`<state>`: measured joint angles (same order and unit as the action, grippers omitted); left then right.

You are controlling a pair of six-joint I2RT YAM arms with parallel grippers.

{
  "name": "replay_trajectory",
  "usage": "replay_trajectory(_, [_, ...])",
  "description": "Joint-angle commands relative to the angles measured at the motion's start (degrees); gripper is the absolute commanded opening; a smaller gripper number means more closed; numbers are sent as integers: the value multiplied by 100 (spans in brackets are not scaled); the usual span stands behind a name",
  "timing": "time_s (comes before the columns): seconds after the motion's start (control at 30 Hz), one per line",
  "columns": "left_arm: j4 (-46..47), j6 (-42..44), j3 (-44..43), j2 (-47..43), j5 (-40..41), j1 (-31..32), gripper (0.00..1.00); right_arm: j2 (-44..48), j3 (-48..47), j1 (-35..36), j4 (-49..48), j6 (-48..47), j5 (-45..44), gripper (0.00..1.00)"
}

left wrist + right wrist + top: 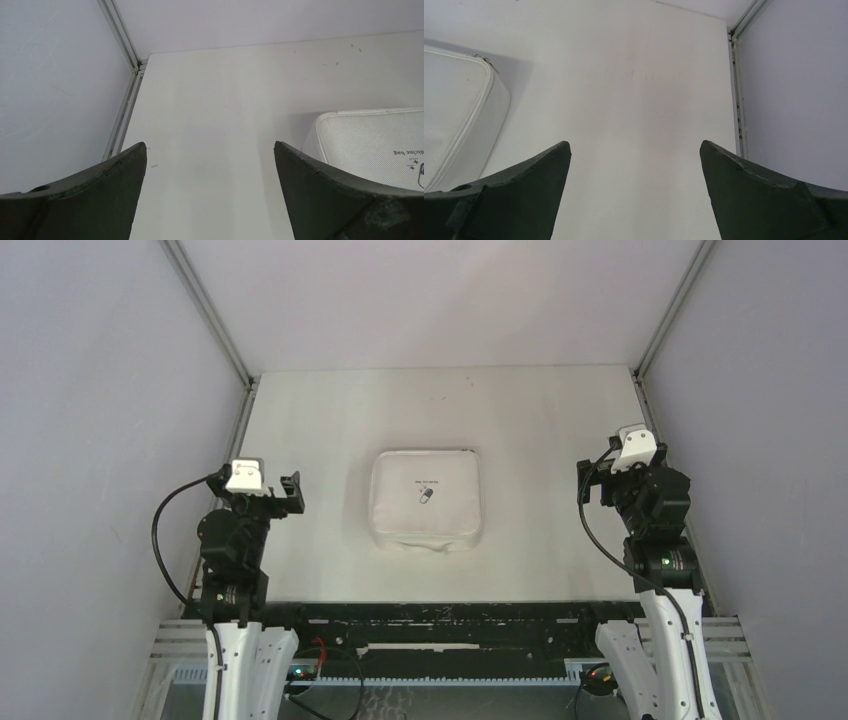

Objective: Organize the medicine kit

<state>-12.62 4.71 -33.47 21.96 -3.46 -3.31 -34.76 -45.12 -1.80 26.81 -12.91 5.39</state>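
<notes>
The medicine kit point(425, 499) is a white rounded-square zip case lying closed in the middle of the table, with a small pill logo on its lid. Its corner shows at the right of the left wrist view point(375, 145) and at the left of the right wrist view point(454, 115). My left gripper point(293, 493) hovers to the left of the kit, open, with only bare table between its fingers point(210, 145). To the right of the kit my right gripper point(590, 480) stands open the same way, nothing between its fingers point(635, 144). Neither gripper touches the kit.
Grey walls close in the white table point(540, 410) on the left, back and right, with metal rails along the corners point(245, 390). A black rail point(450, 620) carrying the arm bases runs along the near edge.
</notes>
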Motion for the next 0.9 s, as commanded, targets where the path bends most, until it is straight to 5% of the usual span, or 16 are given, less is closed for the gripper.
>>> replay_trajectory(0.0, [219, 56, 137, 32, -64, -35, 100, 10, 7, -27, -214, -57, -110, 100])
replay_trajectory(0.87, [491, 21, 366, -134, -100, -32, 100, -103, 72, -470, -224, -15, 301, 100])
